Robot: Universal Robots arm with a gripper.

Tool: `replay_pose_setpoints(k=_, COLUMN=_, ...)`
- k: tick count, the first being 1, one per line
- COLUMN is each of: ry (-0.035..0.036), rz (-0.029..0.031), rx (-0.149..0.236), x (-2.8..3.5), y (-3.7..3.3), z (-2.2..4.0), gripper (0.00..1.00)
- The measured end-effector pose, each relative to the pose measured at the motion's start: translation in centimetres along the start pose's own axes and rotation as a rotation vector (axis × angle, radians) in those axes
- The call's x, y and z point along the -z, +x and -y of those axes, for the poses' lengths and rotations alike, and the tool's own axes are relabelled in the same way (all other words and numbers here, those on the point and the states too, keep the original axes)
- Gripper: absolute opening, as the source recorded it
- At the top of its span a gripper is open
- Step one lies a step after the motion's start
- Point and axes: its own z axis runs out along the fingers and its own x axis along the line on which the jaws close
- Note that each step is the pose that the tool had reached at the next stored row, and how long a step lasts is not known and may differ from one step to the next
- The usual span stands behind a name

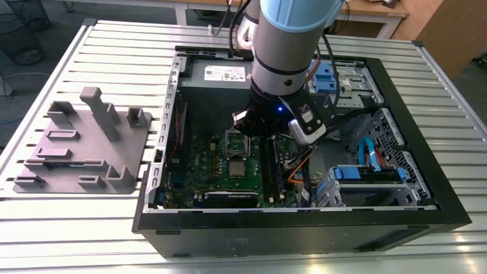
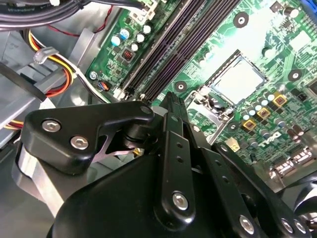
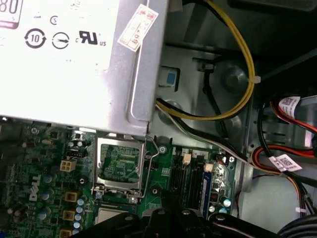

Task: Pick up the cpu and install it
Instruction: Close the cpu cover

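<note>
Silvery-beige and thin, the cpu [image 2: 241,79] lay flat on the motherboard [image 2: 257,29] just beyond the empty, closed fingers [image 2: 173,124] — likely light, stiff but fragile — best pinched by two opposite edges.

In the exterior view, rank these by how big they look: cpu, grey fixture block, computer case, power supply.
Largest to smallest, as they appear:
1. computer case
2. grey fixture block
3. power supply, counting the part that shows
4. cpu, by far the smallest
</note>
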Motion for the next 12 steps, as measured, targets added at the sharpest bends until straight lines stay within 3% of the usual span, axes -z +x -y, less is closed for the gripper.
replay_pose_setpoints(k=12, ry=-0.0036, rz=-0.0062, rx=0.137, x=-0.3, y=-0.04, z=0.02, gripper=0.11)
